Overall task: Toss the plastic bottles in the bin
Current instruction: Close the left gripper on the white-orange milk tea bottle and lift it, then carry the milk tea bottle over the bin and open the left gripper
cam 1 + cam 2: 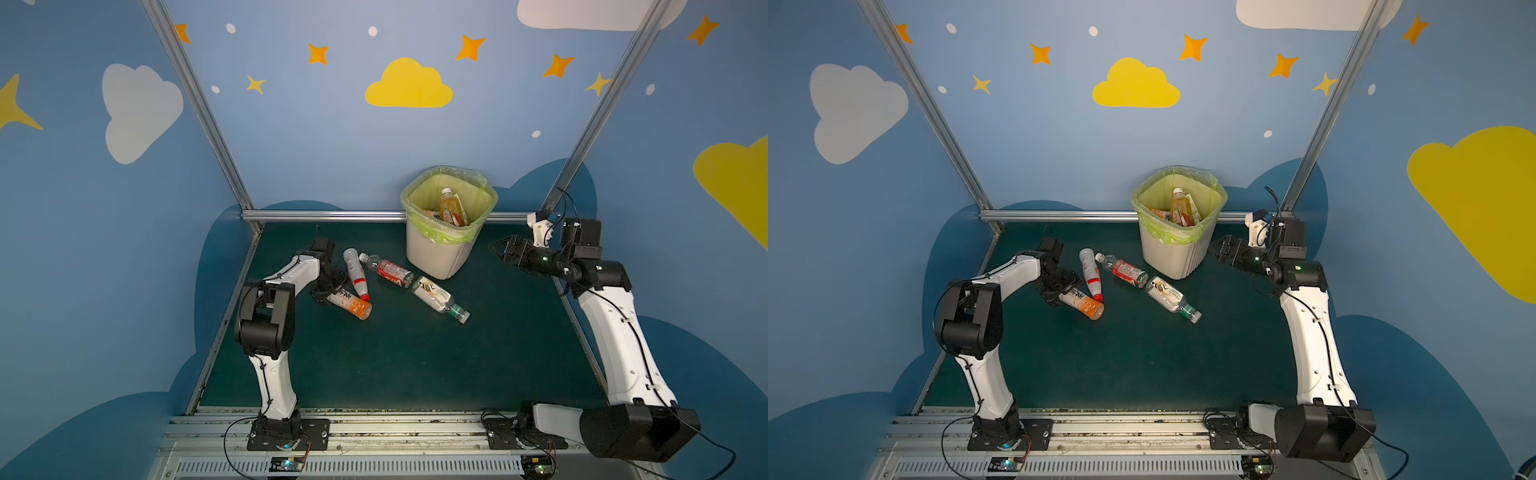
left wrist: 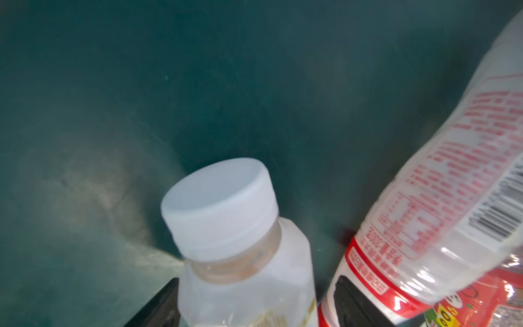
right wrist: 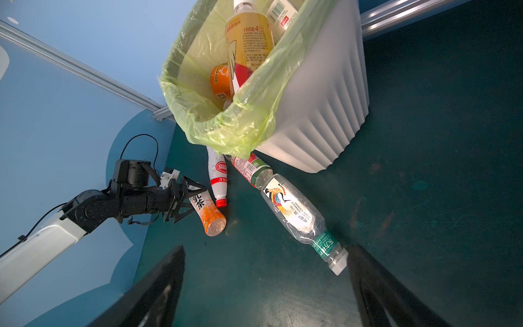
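Straddling the orange-label bottle [image 1: 351, 303] at its stiffer shoulder, the left gripper [image 3: 189, 202] is holding its fingers [image 2: 158, 307] apart; light, slick, probably crushable mid-body. The right gripper [image 1: 496, 249] is gaping, empty.

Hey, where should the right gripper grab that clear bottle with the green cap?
Probably across its labelled middle, the open right gripper coming straight down, jaws spanning the width. The clear bottle lies flat on the mat, and its base end meets the red-labelled bottle, so avoid that end.
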